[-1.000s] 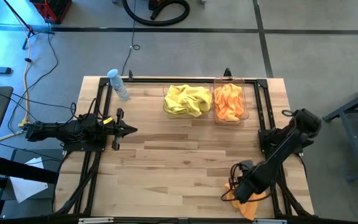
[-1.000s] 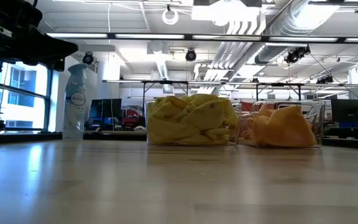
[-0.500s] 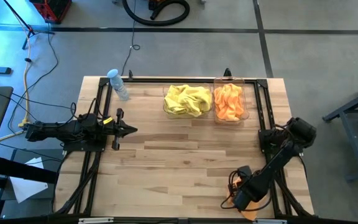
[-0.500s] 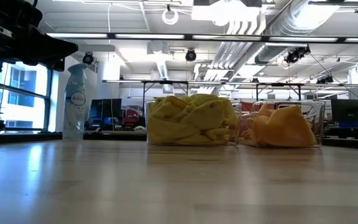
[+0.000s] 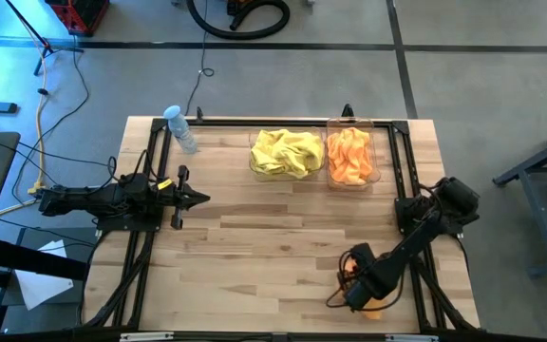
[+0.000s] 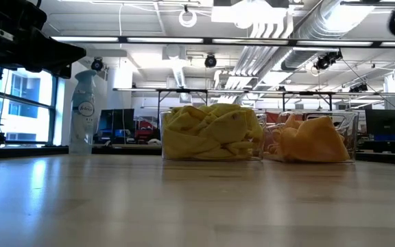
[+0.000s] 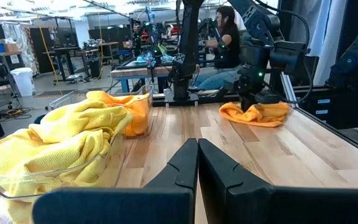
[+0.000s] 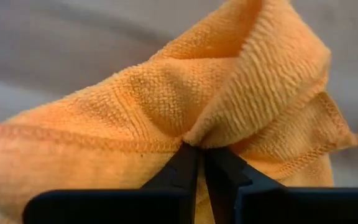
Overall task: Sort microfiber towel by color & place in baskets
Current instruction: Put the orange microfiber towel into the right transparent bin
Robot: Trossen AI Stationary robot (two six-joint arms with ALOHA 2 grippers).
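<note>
Two clear baskets stand at the table's far edge. The left basket (image 5: 252,160) holds yellow microfiber towels (image 5: 286,152), the right basket (image 5: 377,152) orange ones (image 5: 349,157). One loose orange towel (image 7: 267,114) lies bunched on the table near its near right corner. My right gripper (image 5: 354,296) stands over it, shut on it. At the table's left side my left gripper (image 5: 200,198) rests shut and holds nothing. My right gripper pinches a raised fold of the orange towel (image 8: 194,138) between its two fingers, right at the fold's ridge. It comes at it from above, pointing down. The rest of the towel (image 7: 272,118) lies slack on the table.
A clear spray bottle (image 5: 180,128) with a pale blue cap stands at the far left corner. A black frame (image 5: 402,161) runs along the table's edges. Bare wood (image 5: 273,247) lies between the arms. A person sits beyond the table in the left wrist view.
My right gripper has come down over the loose orange towel and shifted a little toward the table's left. The towel lay spread at the near right corner a second ago. It now shows gathered up small under the gripper.
</note>
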